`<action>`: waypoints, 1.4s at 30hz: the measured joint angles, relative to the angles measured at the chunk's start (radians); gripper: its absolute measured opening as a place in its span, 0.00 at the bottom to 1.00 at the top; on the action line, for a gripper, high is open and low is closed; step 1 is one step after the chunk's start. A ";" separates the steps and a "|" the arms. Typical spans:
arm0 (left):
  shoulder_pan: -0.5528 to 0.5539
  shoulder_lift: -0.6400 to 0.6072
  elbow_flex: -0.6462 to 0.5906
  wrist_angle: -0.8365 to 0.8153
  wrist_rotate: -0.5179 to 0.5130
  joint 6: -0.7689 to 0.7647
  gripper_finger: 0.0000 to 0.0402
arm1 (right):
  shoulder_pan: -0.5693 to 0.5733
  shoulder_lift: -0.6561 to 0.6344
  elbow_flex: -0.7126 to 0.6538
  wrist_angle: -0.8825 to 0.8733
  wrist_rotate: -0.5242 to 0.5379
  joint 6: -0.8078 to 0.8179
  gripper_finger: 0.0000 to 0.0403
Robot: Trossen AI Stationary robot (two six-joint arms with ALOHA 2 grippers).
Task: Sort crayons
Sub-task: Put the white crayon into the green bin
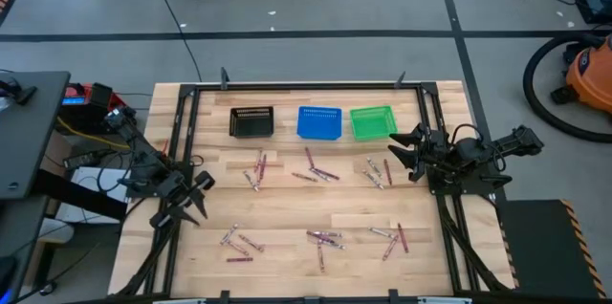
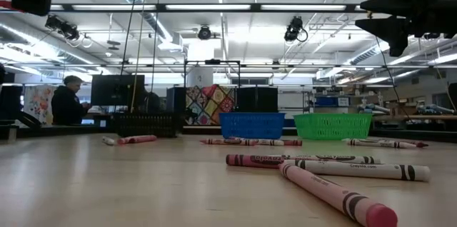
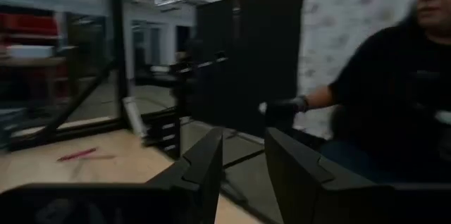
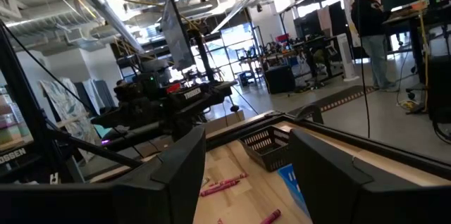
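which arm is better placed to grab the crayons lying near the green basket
Right, probably. The right gripper hangs open beside the green basket, close to those crayons. The left gripper is open too, but waits at the far side.

Three mesh baskets sit in a row just beside the right claw: black basket (image 1: 251, 121) farthest, blue basket (image 1: 319, 122) between, green basket (image 1: 372, 122) nearest. An orange vacuum (image 1: 590, 75) stands beyond the table.

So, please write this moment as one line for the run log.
stage: not started | left end effector: open, empty, left table side | right end effector: open, empty, near green basket | crayons: scattered on table, baskets empty
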 joint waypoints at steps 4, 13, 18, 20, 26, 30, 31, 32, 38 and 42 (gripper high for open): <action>0.000 0.000 0.000 -0.010 -0.261 -0.003 0.30 | 0.000 0.000 0.000 0.000 0.000 0.000 0.53; 0.000 0.000 0.000 -0.008 -0.430 0.000 0.30 | 0.000 0.000 0.000 0.000 0.000 0.000 0.53; 0.000 0.000 0.000 -0.008 -0.431 0.037 0.30 | 0.000 0.000 0.000 0.004 0.010 0.000 0.53; 0.000 0.000 0.000 -0.008 -0.449 0.039 0.30 | 0.000 0.000 0.000 0.011 0.021 0.000 0.53; 0.000 0.000 0.000 -0.007 -0.522 0.039 0.30 | -0.008 0.000 0.000 0.044 0.043 -0.026 0.53; 0.000 0.000 0.000 0.001 -0.724 -0.004 0.30 | -0.016 0.000 0.000 0.078 0.060 -0.043 0.53; 0.000 0.000 0.000 0.001 -0.772 -0.027 0.30 | -0.018 0.000 0.000 0.101 0.060 -0.053 0.53; 0.000 0.000 0.000 0.001 -0.810 -0.045 0.30 | -0.022 0.000 0.000 0.121 0.061 -0.058 0.53; 0.000 0.000 0.000 0.010 -0.859 -0.047 0.30 | -0.043 0.000 0.000 0.185 0.079 0.056 0.53; 0.000 0.000 0.000 0.010 -0.881 -0.046 0.30 | -0.043 0.000 0.000 0.162 0.079 0.080 0.49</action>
